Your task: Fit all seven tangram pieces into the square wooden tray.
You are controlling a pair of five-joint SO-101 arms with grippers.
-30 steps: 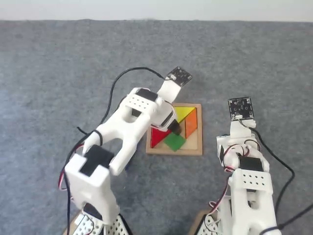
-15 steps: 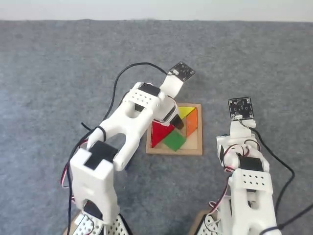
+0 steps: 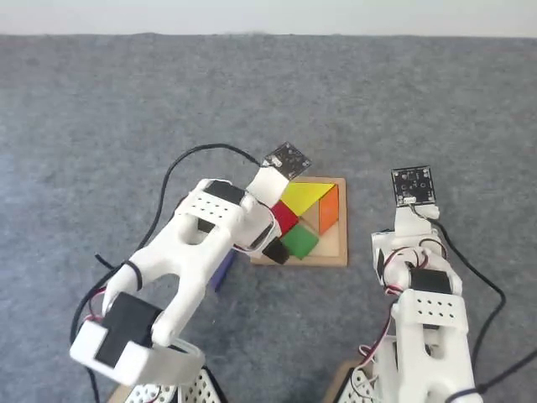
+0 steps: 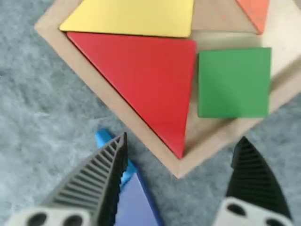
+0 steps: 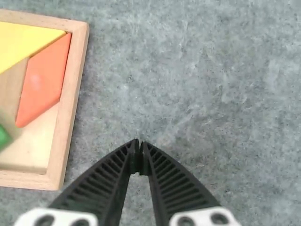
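— Where's the tray from above?
— Your wooden tray (image 3: 312, 259) lies mid-table, with the left gripper (image 3: 275, 248) at its seven o'clock corner.
— Left wrist?
— Jaws spread wide, gripping nothing, straddling that corner.
— Right wrist?
— Your right gripper (image 5: 139, 145) is clenched empty over the carpet (image 5: 211, 70).

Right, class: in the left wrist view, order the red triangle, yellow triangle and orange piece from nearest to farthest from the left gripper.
1. Red triangle, its tip between the jaws.
2. Yellow triangle, beyond the red.
3. Orange piece, at the far corner.
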